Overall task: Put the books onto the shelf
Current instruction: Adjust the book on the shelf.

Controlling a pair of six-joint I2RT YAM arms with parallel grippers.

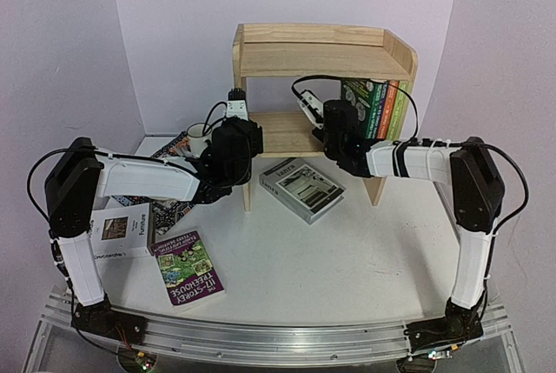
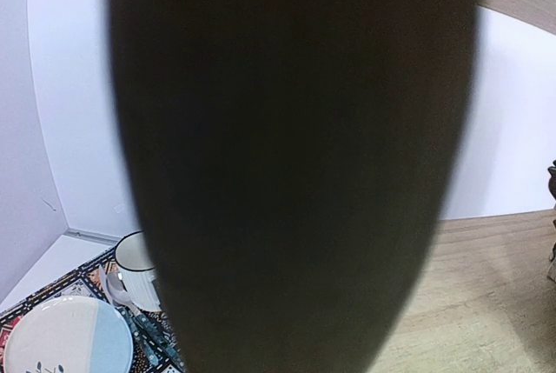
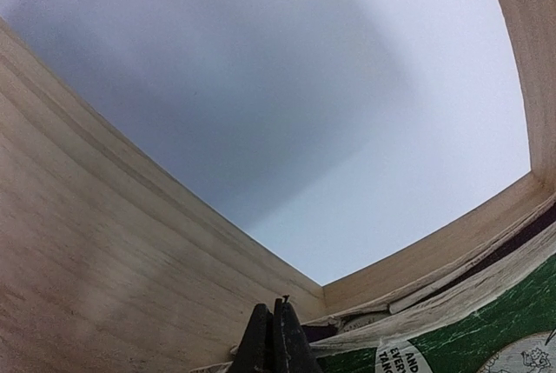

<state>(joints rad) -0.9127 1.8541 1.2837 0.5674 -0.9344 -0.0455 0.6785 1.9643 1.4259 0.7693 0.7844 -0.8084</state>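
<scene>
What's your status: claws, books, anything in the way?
Right claw shut, inside shelf beside standing books. Left claw by shelf's left side, grip unclear. Grey book, purple book, white book lie on table.

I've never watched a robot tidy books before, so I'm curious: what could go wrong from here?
1. The right gripper is shut and sits right beside the standing books; a sideways move might tip them on the shelf.
2. A dark shape fills the left wrist view, so the left arm may be working nearly blind close to the mug and plate and could bump them.
</scene>
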